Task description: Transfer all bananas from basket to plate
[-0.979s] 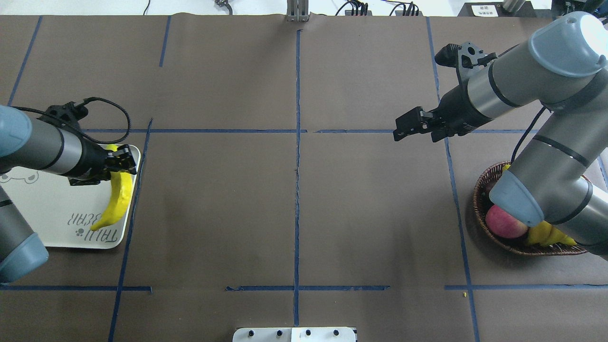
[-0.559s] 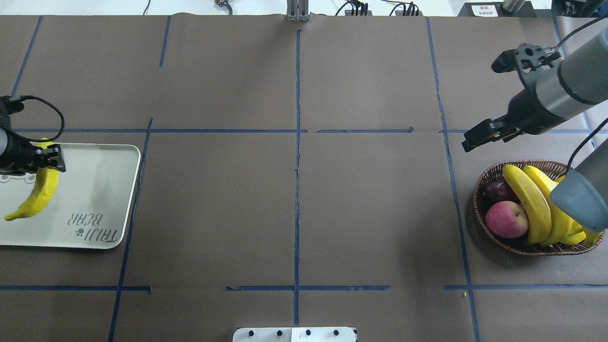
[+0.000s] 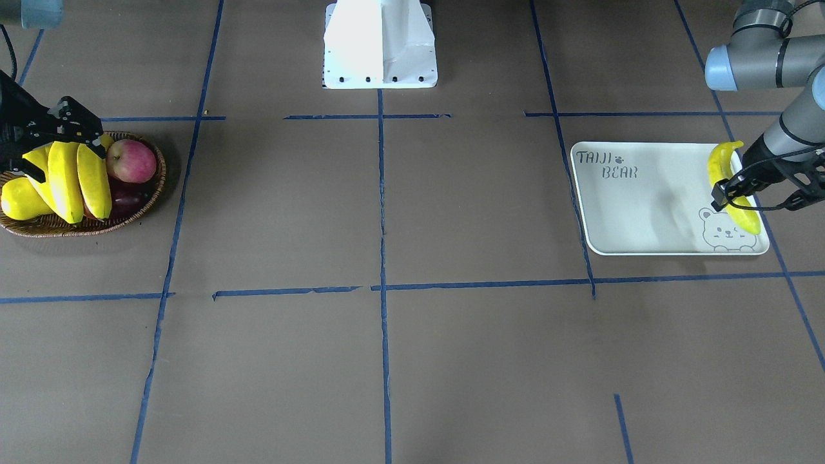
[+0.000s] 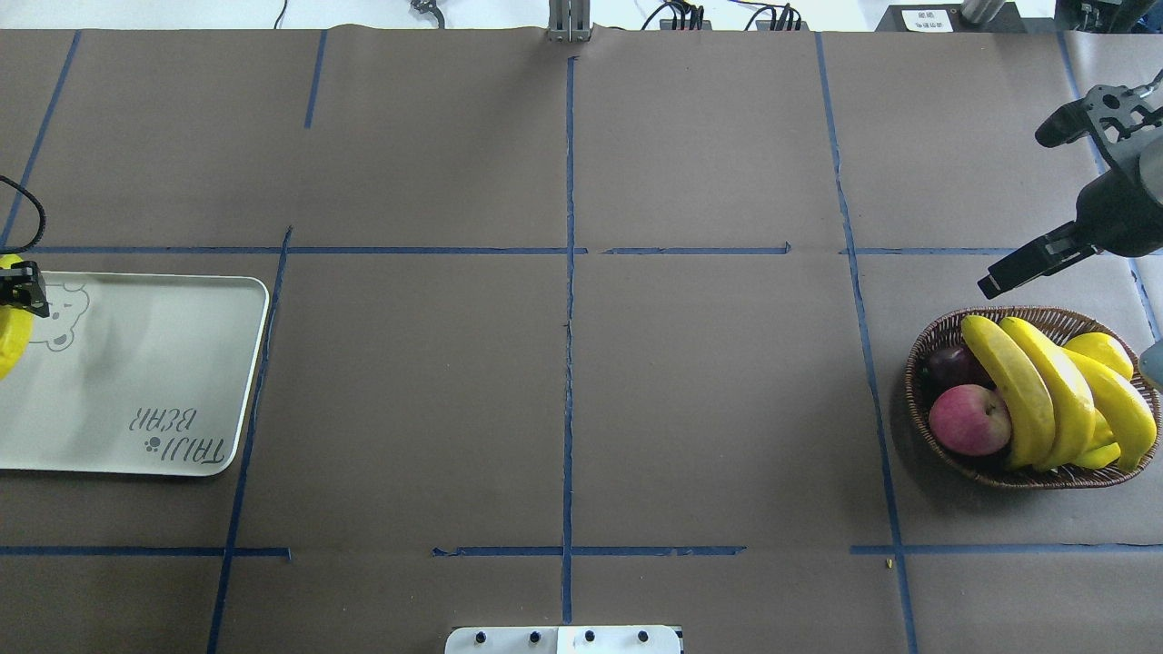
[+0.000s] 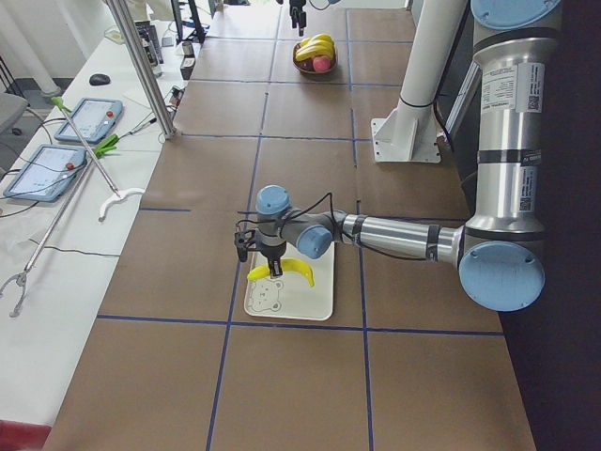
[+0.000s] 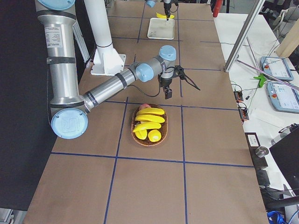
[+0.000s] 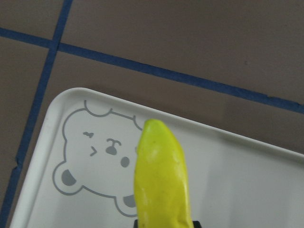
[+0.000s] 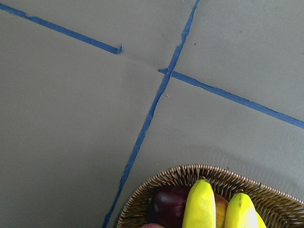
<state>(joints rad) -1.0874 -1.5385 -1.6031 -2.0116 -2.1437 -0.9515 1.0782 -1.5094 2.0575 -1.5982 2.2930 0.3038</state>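
Observation:
My left gripper (image 3: 728, 193) (image 4: 23, 289) is shut on a yellow banana (image 3: 723, 166) (image 7: 161, 180) and holds it over the bear-drawing end of the white plate (image 4: 164, 363) (image 3: 631, 212). The left wrist view shows the banana's tip above the bear cartoon. Three more bananas (image 4: 1008, 381) (image 3: 64, 180) lie side by side in the brown wicker basket (image 4: 912, 381) (image 3: 155, 187) at the table's right end. My right gripper (image 4: 1004, 277) (image 3: 64, 138) hangs above the basket's far rim, open and holding nothing.
The basket also holds a red apple (image 4: 968, 420), a dark purple fruit (image 4: 949, 365) and a plump yellow fruit (image 4: 1101, 350). The white robot base (image 3: 380, 45) stands at the table's middle edge. Blue tape lines cross the brown table cover.
My left arm has carried the banana leftward across the plate to its bear end. My right arm has swung right and back, uncovering the basket.

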